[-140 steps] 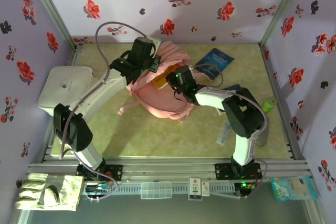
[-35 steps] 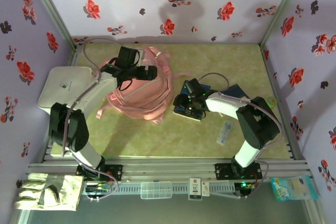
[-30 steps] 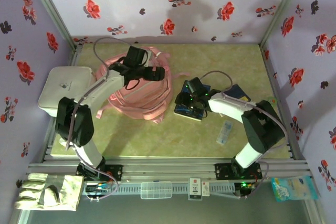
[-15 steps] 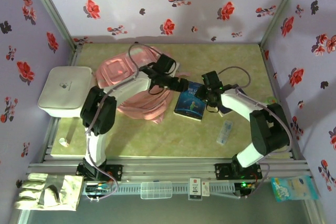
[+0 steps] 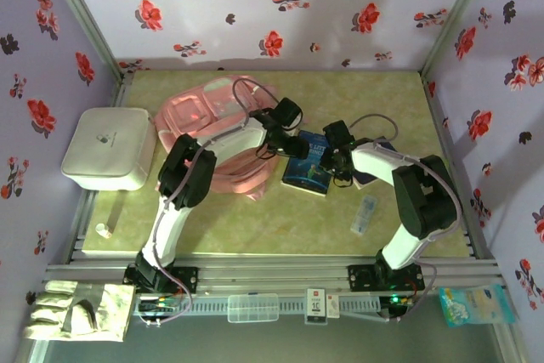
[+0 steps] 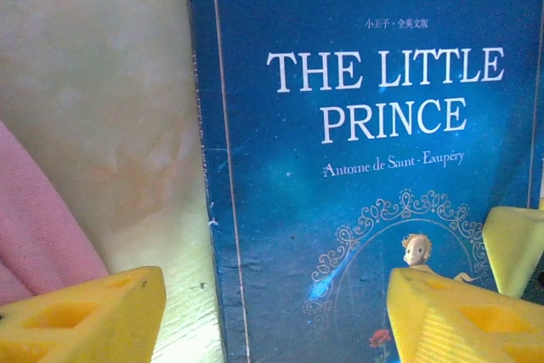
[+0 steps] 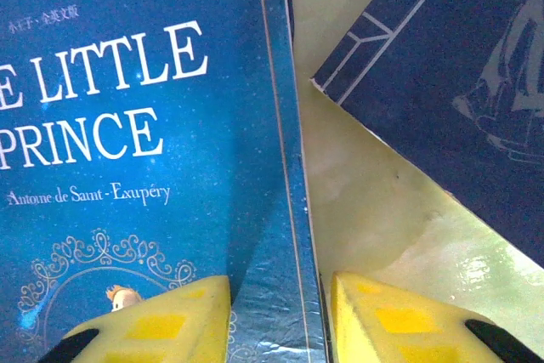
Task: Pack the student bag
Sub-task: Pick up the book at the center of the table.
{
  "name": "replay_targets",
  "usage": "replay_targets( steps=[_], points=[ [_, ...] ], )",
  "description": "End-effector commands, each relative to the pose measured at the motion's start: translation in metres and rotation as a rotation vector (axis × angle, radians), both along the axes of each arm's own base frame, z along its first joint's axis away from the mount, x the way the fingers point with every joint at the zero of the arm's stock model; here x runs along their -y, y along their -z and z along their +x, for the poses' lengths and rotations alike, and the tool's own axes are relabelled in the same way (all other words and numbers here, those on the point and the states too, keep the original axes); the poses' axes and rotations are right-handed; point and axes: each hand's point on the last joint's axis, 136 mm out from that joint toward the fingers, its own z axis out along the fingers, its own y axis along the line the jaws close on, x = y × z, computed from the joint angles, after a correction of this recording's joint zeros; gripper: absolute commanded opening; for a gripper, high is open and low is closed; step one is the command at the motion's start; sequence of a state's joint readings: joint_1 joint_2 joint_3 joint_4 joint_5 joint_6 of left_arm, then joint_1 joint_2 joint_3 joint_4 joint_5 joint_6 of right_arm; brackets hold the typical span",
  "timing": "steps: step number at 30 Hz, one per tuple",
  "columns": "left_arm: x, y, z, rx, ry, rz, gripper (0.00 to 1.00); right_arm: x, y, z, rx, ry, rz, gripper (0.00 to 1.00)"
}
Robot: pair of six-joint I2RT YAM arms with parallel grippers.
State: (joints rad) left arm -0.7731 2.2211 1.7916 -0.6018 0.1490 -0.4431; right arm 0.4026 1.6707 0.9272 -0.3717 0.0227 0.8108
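Here, one student bag point(image 5: 201, 116), one Little Prince book point(image 6: 365, 176), one navy book point(image 7: 459, 99).

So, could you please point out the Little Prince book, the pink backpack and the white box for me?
Little Prince book point(image 6: 365, 176): left wrist view, middle of its blue cover.
pink backpack point(image 5: 197, 113): top external view, its paler front panel.
white box point(image 5: 109, 147): top external view, centre of its lid.

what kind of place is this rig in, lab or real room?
Probably a staged lab test cell, not a real room: floral wall panels on aluminium framing, school props, the student bag and a book.
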Motion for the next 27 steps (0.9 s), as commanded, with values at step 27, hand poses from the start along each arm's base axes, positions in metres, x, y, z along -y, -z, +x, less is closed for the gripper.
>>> replay_targets(
  steps=[27],
  points=[
    [-0.001, 0.054, -0.027, -0.159, -0.018, 0.126, 0.51, 0.009, 0.020, -0.014, -0.056, 0.022, -0.020, 0.26]
  ],
)
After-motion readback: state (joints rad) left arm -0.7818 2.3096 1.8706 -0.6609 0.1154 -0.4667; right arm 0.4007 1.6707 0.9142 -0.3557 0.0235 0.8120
